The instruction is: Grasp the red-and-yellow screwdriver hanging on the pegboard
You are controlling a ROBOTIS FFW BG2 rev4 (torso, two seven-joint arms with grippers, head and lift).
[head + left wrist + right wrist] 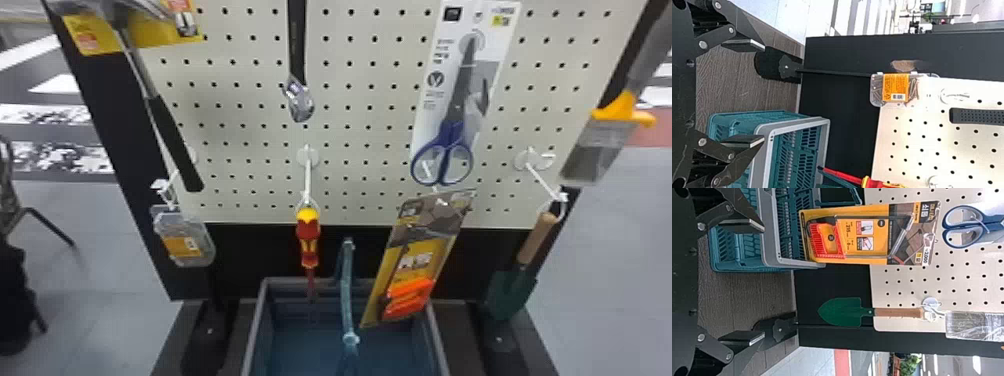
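1. The left hand (764, 94), in the left wrist view, has its two flat fingers spread well apart, pads facing each other. One finger overlaps the near part of the crate (252, 330); the other lies against the view of the dark floor, near a foot of the stand (786, 66).
2. The right hand (764, 282), in the right wrist view, is posed much the same way – fingers wide apart, pads facing. One finger overlaps the crate, the other a foot of the stand on that side.
3. The screwdriver (308, 232) hangs upright from the middle hook (307, 175) of the pegboard (360, 125), yellow-topped red handle up and red shaft down. In the head view its shaft overlaps the crate; the left wrist view catches its shaft and part of the handle, apart from the left hand's fingers.
4. To the screwdriver's left hang a hammer (172, 140) and a clear plastic case (185, 240); above it is a wrench (299, 95).
5. To its right hang blue-handled scissors (452, 132), a packaged saw (417, 260) and, farther over, a green trowel (512, 292) – its wooden handle up – below a brush (597, 145).
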